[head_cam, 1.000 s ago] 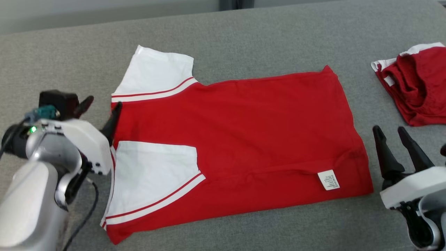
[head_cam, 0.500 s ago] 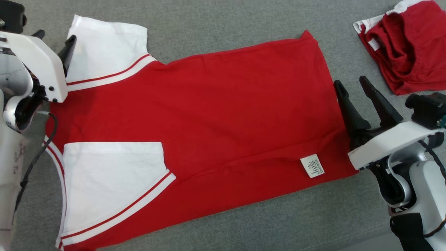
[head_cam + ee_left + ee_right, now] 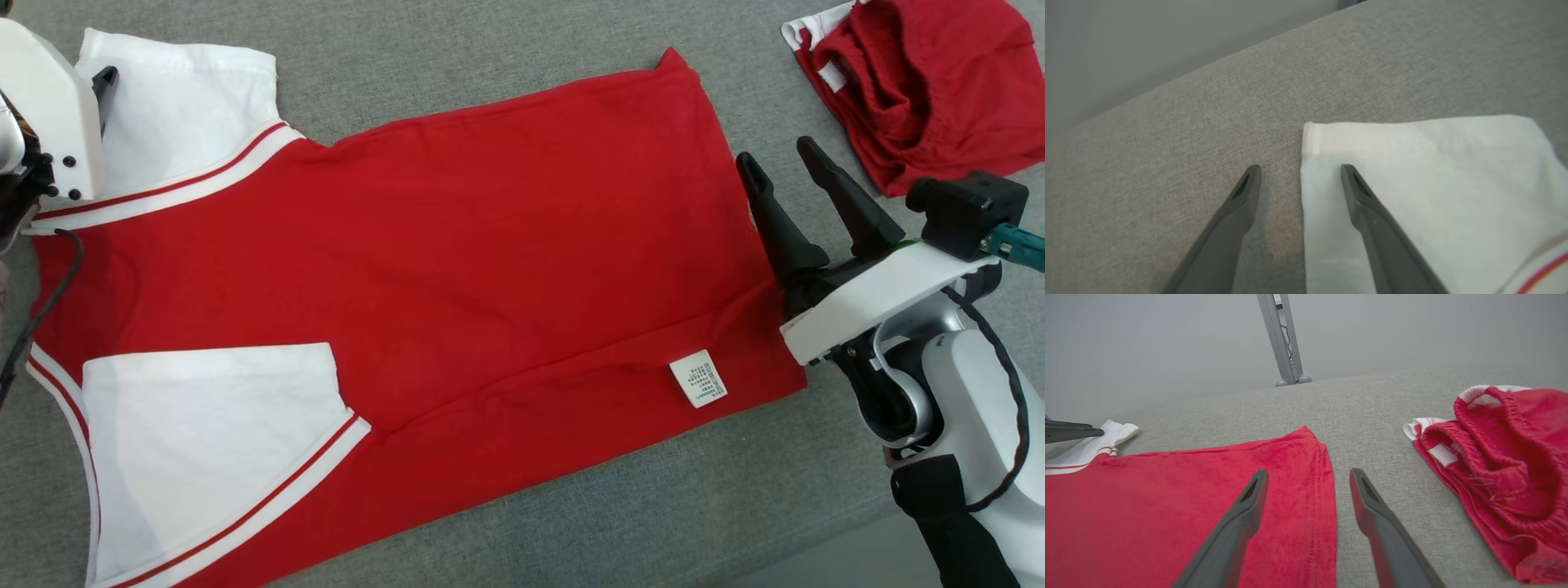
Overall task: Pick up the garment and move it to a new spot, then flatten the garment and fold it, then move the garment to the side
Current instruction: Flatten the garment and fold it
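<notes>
The garment [image 3: 457, 245] is a red T-shirt with white sleeves, lying flat on the grey padded surface [image 3: 490, 49]. Its near sleeve [image 3: 204, 441] is folded in over the body, and a white label [image 3: 698, 378] shows by the hem. My left gripper [image 3: 1300, 167] is open astride the far sleeve's [image 3: 1412, 183] outer edge, one finger over white cloth, the other over grey. My right gripper [image 3: 775, 151] is open at the hem's right edge; in the right wrist view this gripper [image 3: 1308, 473] has one finger over red cloth and one over the surface. Neither holds anything.
A second crumpled red garment [image 3: 914, 82] with white trim lies at the far right, close to my right gripper. A metal post [image 3: 1284, 339] stands beyond the surface's far edge. The surface's near edge [image 3: 816, 563] shows at the lower right.
The camera has shifted, so the whole scene slid up and left. My left gripper went from the collar to the far sleeve's corner. My right gripper came forward to the hem's edge.
</notes>
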### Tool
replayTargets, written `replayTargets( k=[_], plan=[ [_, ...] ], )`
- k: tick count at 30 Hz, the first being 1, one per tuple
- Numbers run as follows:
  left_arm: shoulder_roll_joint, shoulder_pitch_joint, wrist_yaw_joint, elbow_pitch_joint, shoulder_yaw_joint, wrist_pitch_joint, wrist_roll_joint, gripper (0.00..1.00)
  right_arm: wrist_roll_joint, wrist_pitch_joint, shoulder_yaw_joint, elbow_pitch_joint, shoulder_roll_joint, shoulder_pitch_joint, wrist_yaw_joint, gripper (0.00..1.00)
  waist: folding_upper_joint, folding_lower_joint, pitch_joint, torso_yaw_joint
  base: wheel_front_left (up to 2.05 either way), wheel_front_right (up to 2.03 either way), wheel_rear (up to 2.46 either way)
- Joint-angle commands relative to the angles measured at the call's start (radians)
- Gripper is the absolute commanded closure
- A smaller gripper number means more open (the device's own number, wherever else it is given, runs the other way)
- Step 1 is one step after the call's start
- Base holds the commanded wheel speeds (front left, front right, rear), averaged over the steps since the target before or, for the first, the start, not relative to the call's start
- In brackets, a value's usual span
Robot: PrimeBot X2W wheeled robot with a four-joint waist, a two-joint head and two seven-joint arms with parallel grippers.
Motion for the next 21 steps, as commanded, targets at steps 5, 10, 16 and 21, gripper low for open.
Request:
replayTargets(
  k=[5,10,16,21],
  plan=[
    [0.007,-0.031,-0.003,0.031,-0.017,0.017,0.001,0.04,0.027,-0.030,0.031,0.026,-0.005,-0.029,0.001,0.00,0.0000,0.0000,0.005,-0.023,0.00,0.00,0.00],
    [0.008,-0.029,0.000,0.062,-0.031,0.027,0.002,0.64,0.041,-0.048,0.055,0.047,-0.001,-0.048,0.001,0.00,0.0000,0.0000,0.009,-0.040,0.00,0.00,0.00],
    [0.010,-0.031,-0.003,0.074,-0.046,0.006,0.004,1.00,0.055,-0.070,0.068,0.074,-0.014,-0.063,0.001,0.00,0.0000,0.0000,0.003,-0.036,0.00,0.00,0.00],
    [-0.002,-0.045,-0.006,0.055,-0.052,-0.045,-0.003,1.00,0.046,-0.067,0.074,0.098,-0.035,-0.092,0.001,0.00,0.0000,0.0000,-0.015,-0.010,0.00,0.00,0.00]
  ],
)
